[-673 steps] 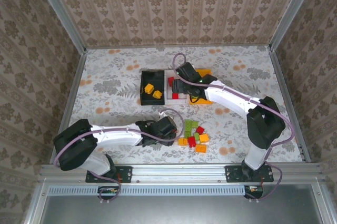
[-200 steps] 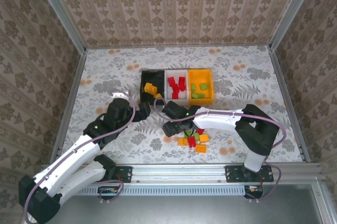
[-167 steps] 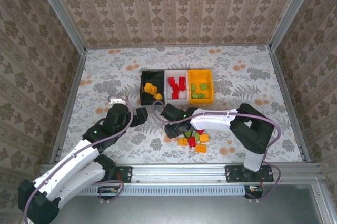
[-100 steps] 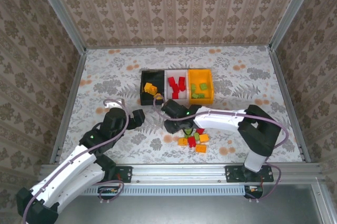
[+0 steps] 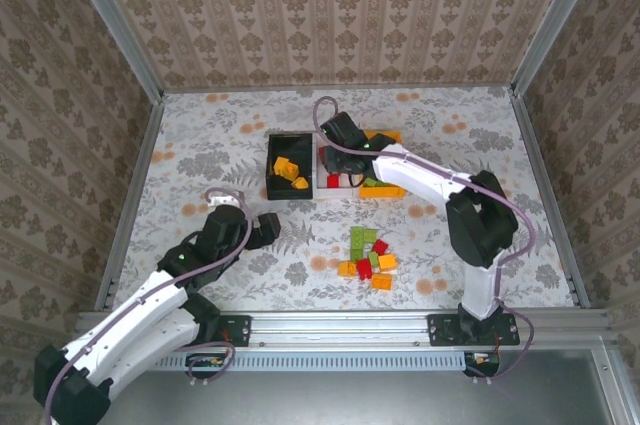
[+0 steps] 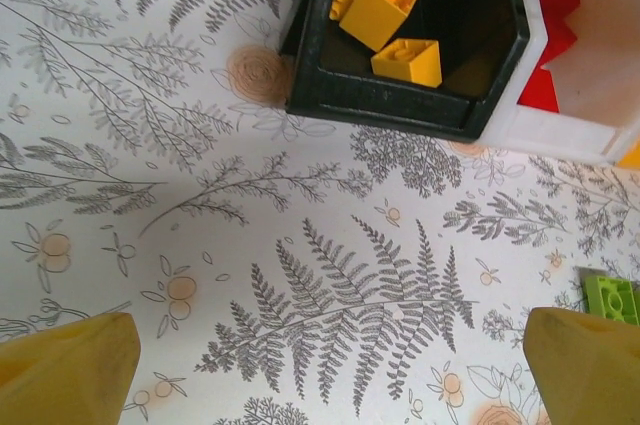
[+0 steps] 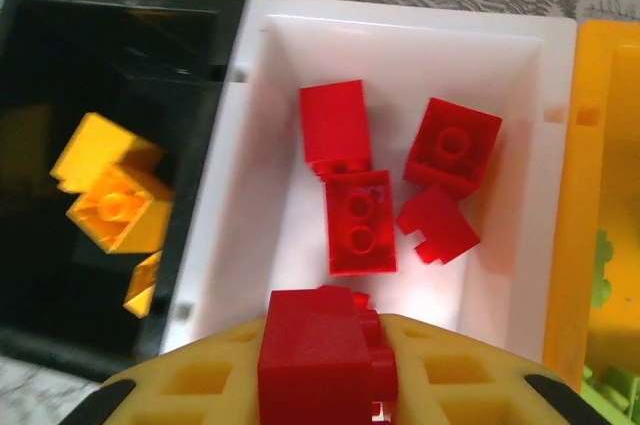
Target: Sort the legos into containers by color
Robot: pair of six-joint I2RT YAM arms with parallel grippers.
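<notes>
My right gripper (image 7: 325,370) is shut on a red lego (image 7: 318,340) and hangs over the white container (image 7: 245,235), which holds several red bricks (image 7: 358,220). In the top view it (image 5: 343,157) covers most of that bin (image 5: 320,177). The black container (image 5: 272,170) to the left holds orange-yellow bricks (image 6: 385,0). To the right, the orange container (image 5: 392,188) holds green ones. A loose pile of red, orange and green legos (image 5: 368,260) lies on the table. My left gripper (image 5: 266,228) is open over bare cloth, with nothing between its fingers (image 6: 65,365).
The table is covered with a patterned floral cloth (image 5: 210,145), enclosed by wallpapered walls and metal rails. A green brick (image 6: 612,297) from the pile lies near the left gripper's right fingertip. Open cloth lies left of the bins and right of the pile.
My right gripper closed on a red lego at the pile and carried it up over the white container. The left arm rose from beside the pile and moved left.
</notes>
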